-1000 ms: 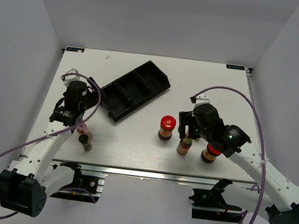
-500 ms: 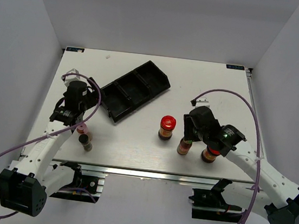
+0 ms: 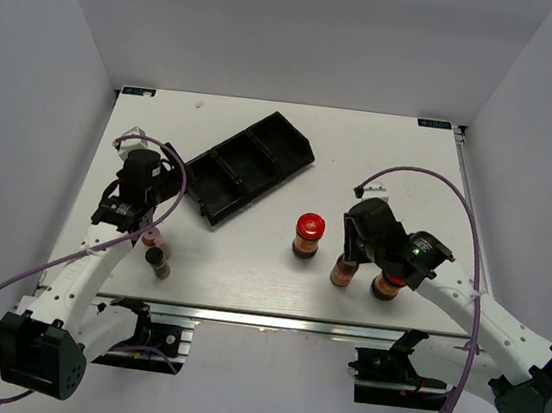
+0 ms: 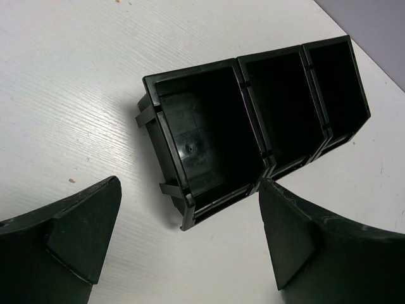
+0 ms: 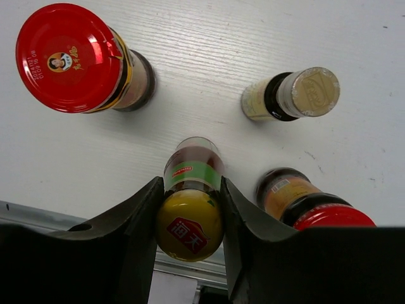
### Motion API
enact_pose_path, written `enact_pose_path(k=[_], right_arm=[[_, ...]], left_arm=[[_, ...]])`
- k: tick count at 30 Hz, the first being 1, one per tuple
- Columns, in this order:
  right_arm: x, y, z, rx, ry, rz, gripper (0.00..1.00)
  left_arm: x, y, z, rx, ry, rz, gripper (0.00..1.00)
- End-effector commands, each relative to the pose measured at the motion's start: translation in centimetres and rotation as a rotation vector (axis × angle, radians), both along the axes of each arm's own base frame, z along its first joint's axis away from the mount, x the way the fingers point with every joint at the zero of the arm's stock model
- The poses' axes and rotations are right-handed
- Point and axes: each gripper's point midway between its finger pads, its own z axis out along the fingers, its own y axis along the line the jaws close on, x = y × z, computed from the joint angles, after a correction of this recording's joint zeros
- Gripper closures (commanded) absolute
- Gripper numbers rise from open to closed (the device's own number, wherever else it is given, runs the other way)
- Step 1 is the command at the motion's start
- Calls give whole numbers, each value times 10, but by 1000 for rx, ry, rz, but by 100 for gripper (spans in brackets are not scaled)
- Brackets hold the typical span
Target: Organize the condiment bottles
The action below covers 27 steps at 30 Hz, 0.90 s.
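While between jaws, bottle [image 5: 190,223] beside jar [image 5: 297,199].

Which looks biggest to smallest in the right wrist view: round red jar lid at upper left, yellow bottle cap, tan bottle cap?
1. round red jar lid
2. yellow bottle cap, nearest the camera, so inflated
3. tan bottle cap

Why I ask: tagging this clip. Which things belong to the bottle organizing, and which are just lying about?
Job: red-lidded jar; second red-lidded jar; yellow-capped bottle; tan-capped bottle; pink-capped bottle; dark-capped bottle; black tray.
Lying about: purple cable.
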Motion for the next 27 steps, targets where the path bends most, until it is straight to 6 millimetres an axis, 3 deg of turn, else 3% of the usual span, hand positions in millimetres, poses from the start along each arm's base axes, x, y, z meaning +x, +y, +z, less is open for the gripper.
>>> enact_pose_path(k=[1,7,11,14,17,18,19,21,22,24,25,26,27], right_arm=[[23,0,51,58,-156,-69,93],[57,12,120,122,-328,-127,100],[78,44,146,147,-366,-44,100],[96,52,163,151,-433,-56,100],[119,64,188,147,-504,-64,100],[131,72,185,122,-504,-59,100],[139,76,207,146,-548,-67,100],[162,92,206,119,-556,-39,100],[169,98,227,149,-591,-37,100],[193,117,215,120,-580,1,100],[202,123,231,145,-611,-1,100],[217,133,215,123,-588,-1,100],[227,136,213,118,-589,0,100]], left_arm=[[1,0,20,-11,-49,-3,2],[4,-2,20,-15,-55,-13,2],[8,-3,21,-3,-41,-19,2],[11,-3,22,-6,-49,-16,2],[13,-5,23,-7,-54,-25,2],[14,-3,21,0,-41,-15,2],[14,-2,19,5,-28,-13,2],[16,0,22,14,-30,-3,2],[16,1,21,18,-29,1,2],[17,-1,19,16,-28,-7,2],[18,-1,20,15,-34,-8,2],[18,-1,19,15,-35,-7,2],[19,1,18,22,-32,5,2]])
